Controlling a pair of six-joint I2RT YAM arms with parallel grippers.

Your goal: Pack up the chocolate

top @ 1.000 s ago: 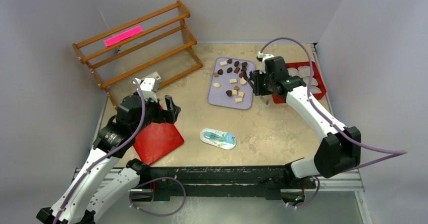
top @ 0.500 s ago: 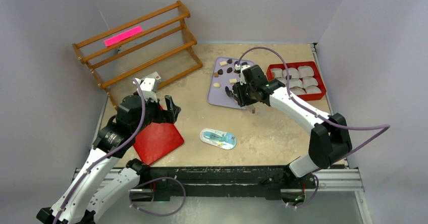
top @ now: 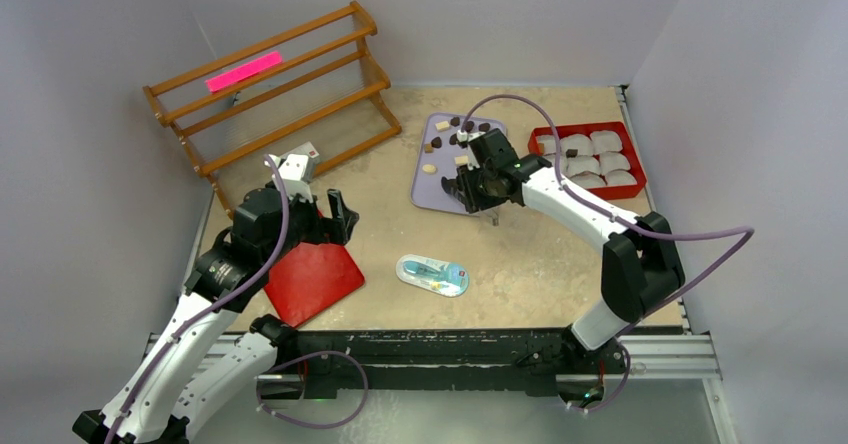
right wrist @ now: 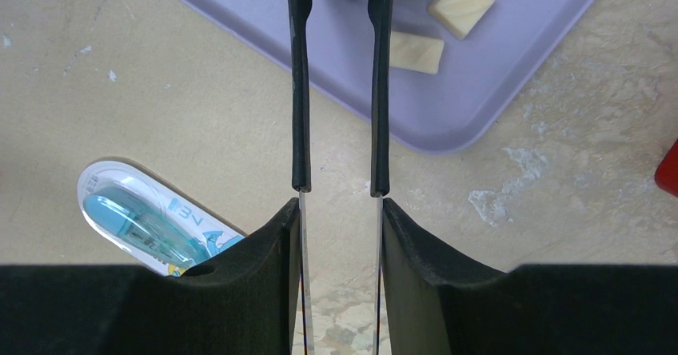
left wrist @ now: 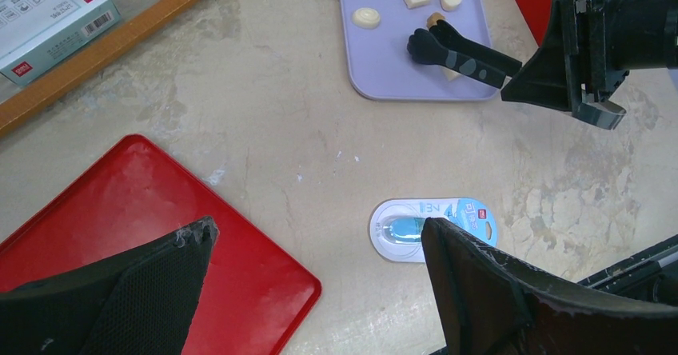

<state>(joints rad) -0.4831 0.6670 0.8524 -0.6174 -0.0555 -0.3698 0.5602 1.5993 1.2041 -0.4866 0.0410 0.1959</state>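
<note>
The left gripper [left wrist: 316, 231] hangs released, fingers spread wide, over the corner of a flat red lid [left wrist: 160, 203] lying below it and to its left. Ahead of it, to the right, an oval packet [right wrist: 144, 219] lies on the table, just below and left of the right gripper [right wrist: 340, 207]. That gripper is clenched on a pair of black tongs [right wrist: 299, 91]; the two thin arms run forward from between its pads, held apart, reaching over the near rim of a purple tray [right wrist: 496, 75]. The chocolate [right wrist: 416, 53] lies on that tray: pale blocks just right of the tongs, a dark piece between the tips, more scattered beyond. Whether the tips touch any cannot be told. Right of this gripper stands a red box [top: 580, 128] of white paper cups [top: 607, 142]. Far beyond the left gripper are a small white carton [left wrist: 52, 19] and a wooden rack [top: 280, 94].
</note>
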